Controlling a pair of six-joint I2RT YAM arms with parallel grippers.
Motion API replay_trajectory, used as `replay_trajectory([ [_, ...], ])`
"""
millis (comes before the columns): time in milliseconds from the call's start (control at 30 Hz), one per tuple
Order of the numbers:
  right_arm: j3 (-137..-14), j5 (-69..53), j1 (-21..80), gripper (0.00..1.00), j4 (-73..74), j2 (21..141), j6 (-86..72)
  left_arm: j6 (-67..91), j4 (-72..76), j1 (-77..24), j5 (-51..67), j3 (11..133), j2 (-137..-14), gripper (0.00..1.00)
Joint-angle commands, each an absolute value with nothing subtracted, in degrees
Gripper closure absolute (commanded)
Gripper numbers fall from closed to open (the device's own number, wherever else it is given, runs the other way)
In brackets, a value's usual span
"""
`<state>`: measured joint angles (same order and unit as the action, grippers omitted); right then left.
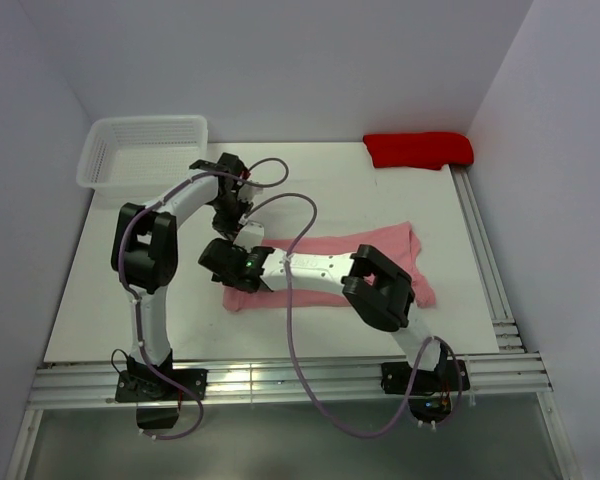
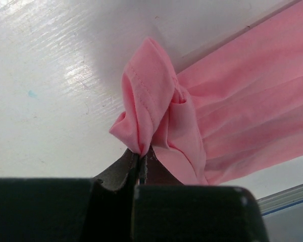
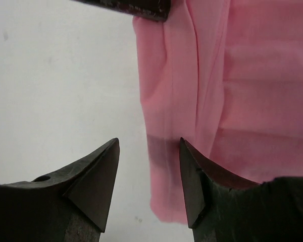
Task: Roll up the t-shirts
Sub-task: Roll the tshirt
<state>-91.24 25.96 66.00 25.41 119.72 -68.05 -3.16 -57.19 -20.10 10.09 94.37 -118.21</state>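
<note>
Left gripper (image 2: 140,160) is shut tight on a bunched corner of the pink shirt (image 1: 380,245), with the hem end pinched up off the surface (image 1: 110,300) into a small crumpled peak. The right gripper (image 3: 149,143) stands partly open and holds nothing. It hovers low over the same end of the shirt, one finger above bare surface and the other above cloth.

The shirt lies across the middle of the surface as a long folded strip, with its left end under the two grippers.

The main risk is a lopsided start. Only one corner is held, so turning it over would likely twist the end into a cone, not an even roll. The right gripper straddles the shirt's edge (an awkward place to close), so it may catch just the top layer or nothing. A hard pull from the left could drag the folds open along the strip. The grip is on thin bunched fabric, so it could also slip free. The two wrists sit very close together, and a careless move could knock them.
</note>
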Motion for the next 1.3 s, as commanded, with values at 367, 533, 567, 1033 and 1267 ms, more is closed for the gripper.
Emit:
replay_trajectory([
  [367,-109.86,37.09,65.21,0.42,44.73,131.31,-65.83,-2.02,-59.15,-21.01,8.35,97.65,-119.53,1.0],
  [533,-109.07,37.35,65.22,0.41,43.51,131.39,-64.6,-2.02,-59.41,-21.09,8.26,97.91,-120.14,1.0],
  [567,-109.86,37.27,65.3,0.41,43.85,131.83,-64.51,-2.02,-59.5,-21.09,8.26,98.0,-120.15,1.0],
  [1033,-113.91,40.43,66.18,0.41,49.56,132.37,-65.13,-2.2,-59.85,-21.09,7.56,98.44,-120.67,1.0],
  [1267,-115.57,41.75,67.15,0.41,48.95,131.83,-63.81,-2.02,-60.12,-21.09,7.47,98.7,-120.85,1.0],
])
